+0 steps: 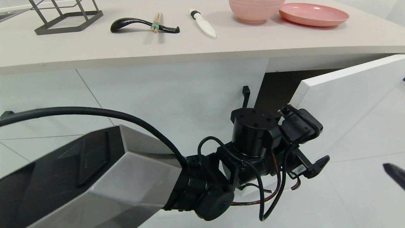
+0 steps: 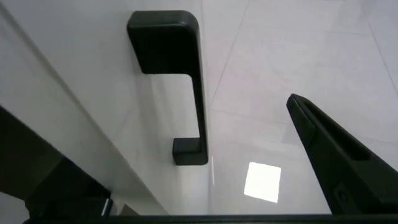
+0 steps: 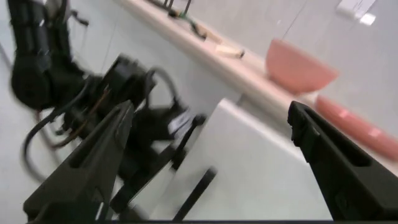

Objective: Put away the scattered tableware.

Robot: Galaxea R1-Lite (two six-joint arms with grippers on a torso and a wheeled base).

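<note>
**Head view.** On the beige countertop (image 1: 95, 47): black ladle (image 1: 126, 23) with banded chopsticks (image 1: 156, 22) across its handle, white knife (image 1: 203, 28) beside, pink bowl (image 1: 255, 10) just beside pink plate (image 1: 313, 14), wire rack (image 1: 63, 15) far left. Below, left gripper (image 1: 313, 164) at the edge of the half-open white cabinet door (image 1: 348, 95); its white tag too small to read.

**Left wrist view.** Fingers (image 2: 336, 168) spread, pinching nothing; black bar handle (image 2: 198, 93) ahead.

**Right wrist view.** Right gripper (image 3: 211, 112) spread wide, empty, facing the door.
</note>
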